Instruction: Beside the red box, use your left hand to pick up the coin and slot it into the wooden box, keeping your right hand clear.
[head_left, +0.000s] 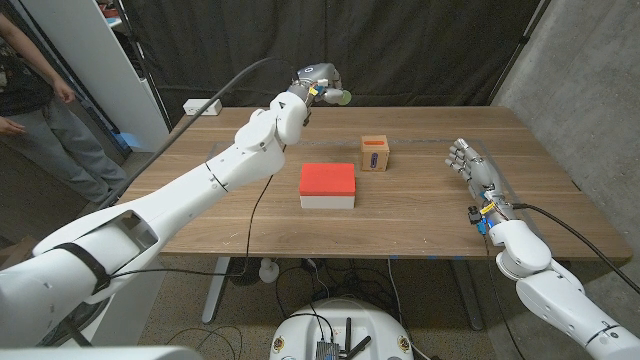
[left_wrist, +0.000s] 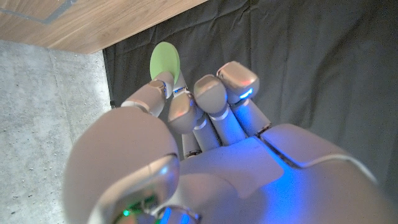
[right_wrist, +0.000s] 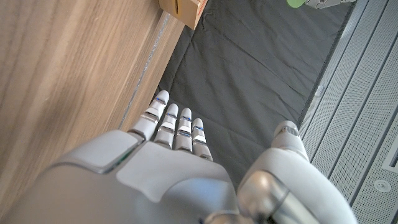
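My left hand (head_left: 318, 82) is raised high over the table's far side, left of the wooden box, and pinches a pale green coin (head_left: 341, 97). The left wrist view shows the coin (left_wrist: 165, 63) standing up between the fingertips of my left hand (left_wrist: 199, 118). The small wooden box (head_left: 375, 153) with a slot on top stands at the table's middle, just behind and right of the red box (head_left: 328, 180) on its white base. My right hand (head_left: 472, 165) waits at the table's right side with fingers straight and apart, holding nothing; it also appears as my right hand (right_wrist: 186, 162).
A person (head_left: 40, 100) stands at the far left beside a white panel. A white power strip (head_left: 202, 106) lies at the table's far left corner. A cable (head_left: 225, 85) arcs over my left arm. Black curtain hangs behind the wooden table (head_left: 420, 215).
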